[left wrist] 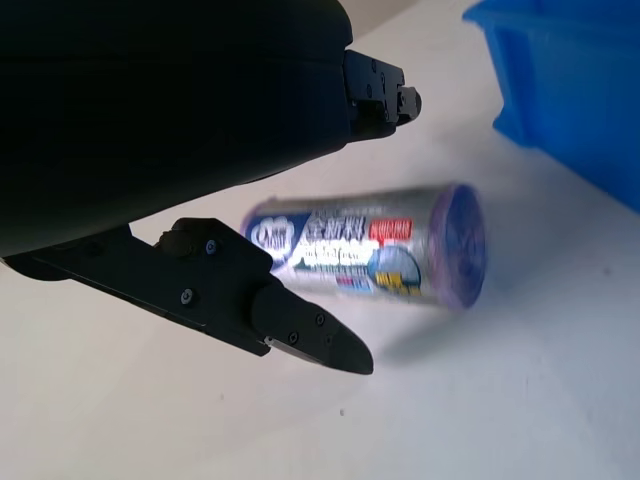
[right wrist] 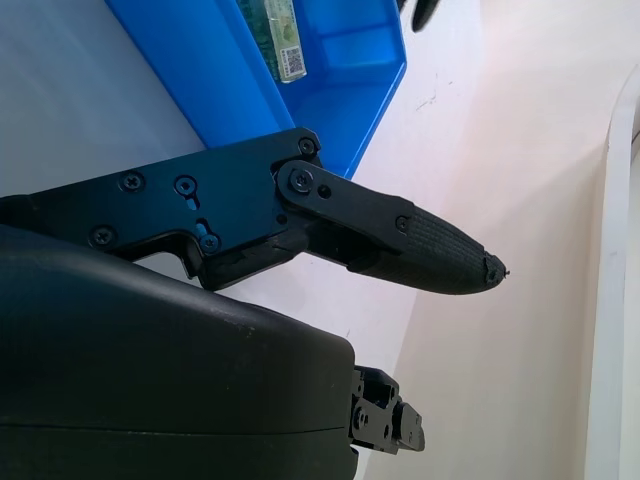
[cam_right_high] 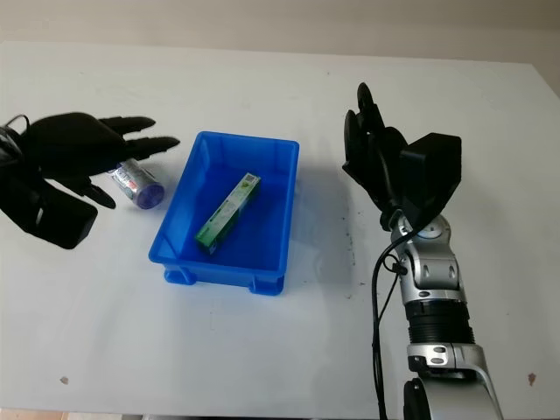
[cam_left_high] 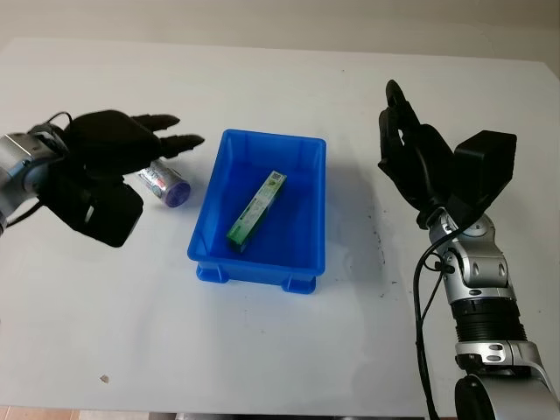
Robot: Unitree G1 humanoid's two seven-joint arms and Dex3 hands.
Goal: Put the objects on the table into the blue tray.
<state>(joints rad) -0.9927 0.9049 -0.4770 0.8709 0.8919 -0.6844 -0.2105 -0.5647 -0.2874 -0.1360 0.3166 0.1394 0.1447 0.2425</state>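
- The blue tray (cam_left_high: 302, 254) is a rectangular moulded-plastic bin with a rim and small feet, sitting mid-tabletop.
- Inside it lies a slim green carton (cam_left_high: 257, 206), long and box-shaped, resting diagonally on the tray floor with a white printed label at its far end.
- The tabletop (cam_left_high: 289, 350) is matte white, with a few dark specks.
- A cylindrical roll (left wrist: 375, 245) in shiny silver printed wrap, with a purple end face, lies on its side on the tabletop just beside the tray's left wall, outside it.
- The left hand (cam_left_high: 118, 149), black and hard-shelled, hovers over the near end of the roll; it is open and holds nothing, its fingers (cam_left_high: 179, 140) reaching toward the tray.
- The left wrist view brings out the roll's glossy label, and a finger (left wrist: 300, 335) in front of it with no visible contact.
- The right hand (cam_right_high: 376, 153) is open, raised above the tabletop right of the tray, grasping nothing.
- The right wrist view shows its ribbed, rubbery fingertip (right wrist: 445, 260) and screw-fastened links, with the tray corner and carton end beyond.
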